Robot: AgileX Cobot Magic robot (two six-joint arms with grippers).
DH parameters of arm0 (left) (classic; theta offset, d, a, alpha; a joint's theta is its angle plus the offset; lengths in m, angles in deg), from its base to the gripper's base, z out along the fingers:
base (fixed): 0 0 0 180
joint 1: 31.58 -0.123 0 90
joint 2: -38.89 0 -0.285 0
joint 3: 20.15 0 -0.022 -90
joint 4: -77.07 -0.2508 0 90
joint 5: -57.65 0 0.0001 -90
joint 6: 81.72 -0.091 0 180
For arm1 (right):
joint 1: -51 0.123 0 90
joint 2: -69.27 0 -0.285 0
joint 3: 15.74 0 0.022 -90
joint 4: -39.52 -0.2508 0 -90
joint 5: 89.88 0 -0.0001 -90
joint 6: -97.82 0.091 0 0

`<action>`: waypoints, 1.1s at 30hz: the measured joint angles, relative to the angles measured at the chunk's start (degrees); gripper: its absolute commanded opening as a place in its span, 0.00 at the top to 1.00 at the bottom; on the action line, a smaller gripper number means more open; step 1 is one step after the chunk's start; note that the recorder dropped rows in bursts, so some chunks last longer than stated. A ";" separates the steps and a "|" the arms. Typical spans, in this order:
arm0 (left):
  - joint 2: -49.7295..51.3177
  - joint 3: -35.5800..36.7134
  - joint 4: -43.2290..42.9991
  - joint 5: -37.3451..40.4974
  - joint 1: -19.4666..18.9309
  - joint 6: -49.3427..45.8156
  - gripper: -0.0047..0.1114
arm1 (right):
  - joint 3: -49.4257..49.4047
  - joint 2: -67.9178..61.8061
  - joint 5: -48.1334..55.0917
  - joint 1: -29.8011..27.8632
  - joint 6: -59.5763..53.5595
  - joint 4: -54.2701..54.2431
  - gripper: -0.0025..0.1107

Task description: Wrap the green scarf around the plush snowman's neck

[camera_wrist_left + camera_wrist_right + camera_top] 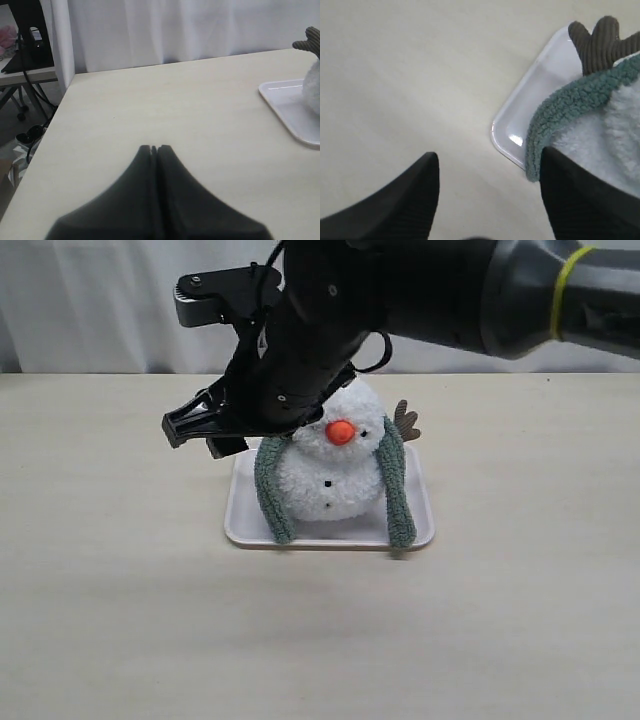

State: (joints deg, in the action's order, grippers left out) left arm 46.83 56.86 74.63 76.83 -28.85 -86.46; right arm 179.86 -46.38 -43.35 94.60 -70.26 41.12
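Scarf (394,490) lies draped on snowman (335,480), one end hanging down each side of the body onto the tray (240,528). The stretch at the neck is hidden by the right arm. Ends not crossed.

Right gripper (200,438): jaws spread, nothing between them, high above the table, up and to the left of the scarf end on the left of the exterior view. In the wrist view one finger (580,200) overlaps that end but is well above it.

Left gripper (154,148): jaws pressed together, empty, over bare table (120,620), well apart from the tray.

Risks:
- Fuzzy knit may catch on a finger if the gripper goes back down to it, dragging the scarf off.
- The arm hangs close over the head, so a careless lift may tip the plush or shift the tray.
- The drape is loose and may slip.

Count: 1 snowman, 1 scarf, 1 tray, 2 grippers, 1 twig arm (406,420) showing in the exterior view.
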 measured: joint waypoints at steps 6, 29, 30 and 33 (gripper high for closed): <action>0.00 0.00 0.00 0.00 0.00 0.00 0.96 | -13.24 5.49 -11.66 0.00 1.11 -2.89 0.48; 0.00 0.00 0.00 0.00 0.00 0.00 0.96 | -25.02 -6.97 -36.81 -3.90 3.34 -1.30 0.48; 0.00 0.00 0.00 0.00 0.00 0.00 0.96 | -25.02 -8.66 -39.15 -3.65 2.75 -1.30 0.48; 0.00 0.00 0.00 0.00 0.00 0.00 0.96 | -25.02 -10.65 -42.12 -3.43 2.26 -1.30 0.59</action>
State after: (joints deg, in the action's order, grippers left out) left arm 46.83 56.86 74.63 76.83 -28.85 -86.46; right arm 154.84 -57.03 -85.47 91.18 -68.00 39.82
